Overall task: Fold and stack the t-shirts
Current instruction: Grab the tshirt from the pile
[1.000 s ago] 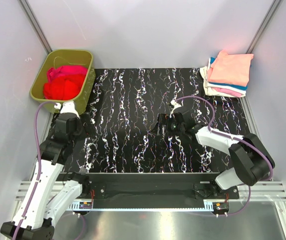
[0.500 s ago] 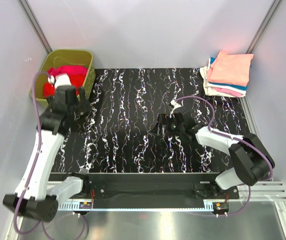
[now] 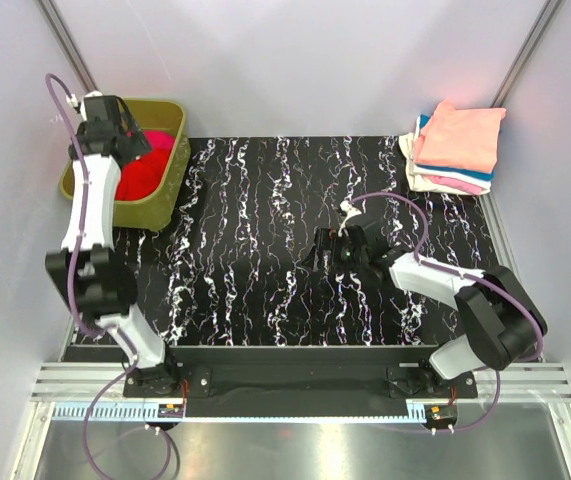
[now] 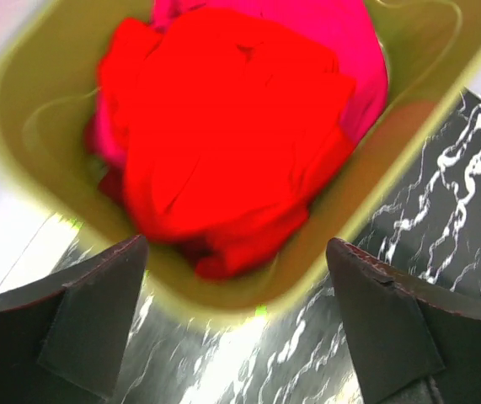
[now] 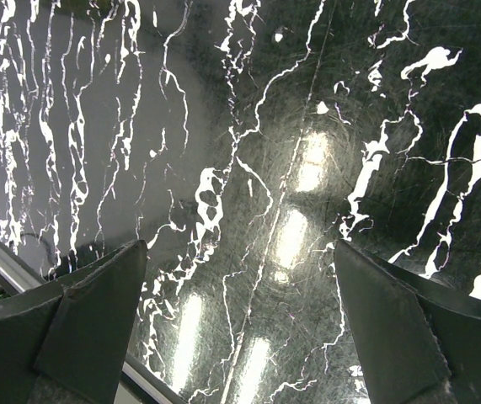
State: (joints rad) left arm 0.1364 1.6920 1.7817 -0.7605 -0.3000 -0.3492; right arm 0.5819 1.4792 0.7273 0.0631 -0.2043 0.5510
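Both are gaping wide, empty: left end effector [image 4: 236, 246] is hovering over the red t-shirt [image 4: 223, 126] in the tub [image 4: 430, 59], right end effector [image 5: 240, 248] over the worktop [image 5: 248, 126].

An olive-green plastic tub [image 3: 155, 202] is sitting at the far left corner of the worktop [image 3: 265, 260], straddling its left edge. In the left wrist view the tub's rim [image 4: 430, 76] is looking blurred, with pale surface lying to its left and marbled surface to its right. The worktop is showing a glossy black face veined with white streaks, and in the right wrist view it [image 5: 248, 126] is reflecting rows of bright lights. White walls [image 3: 295, 60] are enclosing the scene, with grey metal struts [image 3: 68, 42] running up the far corners. A slotted aluminium rail [image 3: 557, 378] is running along the near edge, and a brushed metal sheet [image 3: 295, 448] is lying in front of it.
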